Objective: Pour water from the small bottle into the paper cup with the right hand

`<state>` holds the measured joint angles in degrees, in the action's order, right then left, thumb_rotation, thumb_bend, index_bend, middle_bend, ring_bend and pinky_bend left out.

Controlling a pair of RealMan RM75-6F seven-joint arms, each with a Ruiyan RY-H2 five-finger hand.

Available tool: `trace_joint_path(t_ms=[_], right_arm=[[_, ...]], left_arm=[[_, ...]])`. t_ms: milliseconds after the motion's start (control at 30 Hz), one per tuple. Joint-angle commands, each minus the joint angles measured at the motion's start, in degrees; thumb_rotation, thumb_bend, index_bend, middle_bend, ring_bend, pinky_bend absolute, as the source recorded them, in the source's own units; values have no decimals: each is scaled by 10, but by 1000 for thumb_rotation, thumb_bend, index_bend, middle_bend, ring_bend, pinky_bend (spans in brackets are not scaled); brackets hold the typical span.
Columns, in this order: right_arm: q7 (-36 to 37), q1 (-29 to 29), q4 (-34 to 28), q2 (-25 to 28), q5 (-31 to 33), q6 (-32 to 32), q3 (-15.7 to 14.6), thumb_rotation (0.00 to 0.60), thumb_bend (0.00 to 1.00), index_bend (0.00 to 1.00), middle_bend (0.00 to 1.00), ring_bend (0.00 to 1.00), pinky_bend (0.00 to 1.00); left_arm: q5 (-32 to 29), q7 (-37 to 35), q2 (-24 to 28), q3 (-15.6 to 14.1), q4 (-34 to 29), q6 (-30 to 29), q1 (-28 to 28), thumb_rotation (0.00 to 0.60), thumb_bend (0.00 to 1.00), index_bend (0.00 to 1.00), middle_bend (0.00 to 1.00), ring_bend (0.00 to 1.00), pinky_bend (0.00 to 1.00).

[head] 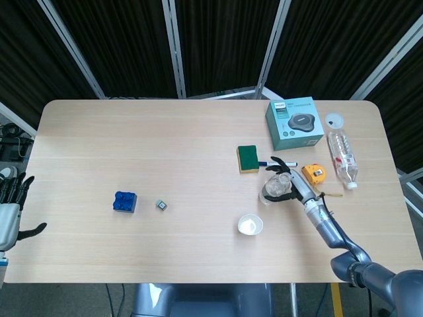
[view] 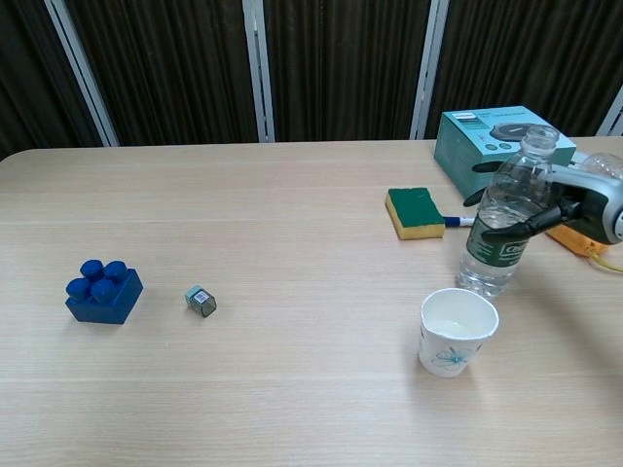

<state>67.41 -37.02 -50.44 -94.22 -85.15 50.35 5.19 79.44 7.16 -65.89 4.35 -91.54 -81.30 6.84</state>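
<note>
Grasp step: right hand (view: 569, 206) fingers wrapped around upright small bottle (view: 503, 229) on table (view: 292, 370), grip unconfirmed. Paper cup (view: 457, 333) just in front. Next: secure, lift, tilt over cup.

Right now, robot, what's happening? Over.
Right robot hand wrapping the small bottle, still upright. Left robot hand idle. Paper cup waiting, nothing blocking.

clear bottle (view: 505, 226) has a dark green label, white paper cup (view: 457, 332) has a little blue flower print
</note>
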Motion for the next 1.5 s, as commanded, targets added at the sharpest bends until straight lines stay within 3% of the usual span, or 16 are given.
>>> trace_joint_path(t_ms=[33, 200, 300, 433, 633, 833, 1200, 1500], right_arm=[[-2, 1, 1, -5, 2, 4, 2, 600, 0, 170, 328, 287, 317], [-12, 4, 5, -10, 3, 12, 1, 600, 21, 369, 470, 428, 405], [-18, 6, 6, -13, 4, 18, 1, 600, 150, 465, 536, 495, 437], [-30, 13, -5, -9, 4, 37, 3, 600, 257, 502, 568, 525, 459], [-79, 28, -49, 27, 0, 76, 6, 600, 307, 506, 575, 528, 462], [-224, 49, -81, 67, -26, 141, -6, 600, 323, 508, 579, 529, 462], [-528, 76, -139, 118, -67, 197, -38, 600, 377, 507, 580, 533, 470], [-704, 71, -217, 149, -77, 176, -48, 600, 400, 504, 581, 537, 473]], left_arm=[[0, 0, 0, 0, 0, 0, 0, 600, 0, 0, 0, 0, 0], [1, 0, 0, -1, -2, -2, 0, 600, 0, 0, 0, 0, 0], [1, -1, 0, -1, -2, -3, -1, 600, 0, 0, 0, 0, 0], [2, -3, 2, -1, -4, -3, -1, 600, 0, 0, 0, 0, 0], [8, -10, 6, -2, -10, -7, -1, 600, 0, 0, 0, 0, 0], [28, -20, 17, -4, -27, -19, -3, 600, 0, 0, 0, 0, 0], [55, -38, 47, -9, -66, -43, -12, 600, 0, 0, 0, 0, 0], [67, -48, 57, -15, -74, -52, -19, 600, 0, 0, 0, 0, 0]])
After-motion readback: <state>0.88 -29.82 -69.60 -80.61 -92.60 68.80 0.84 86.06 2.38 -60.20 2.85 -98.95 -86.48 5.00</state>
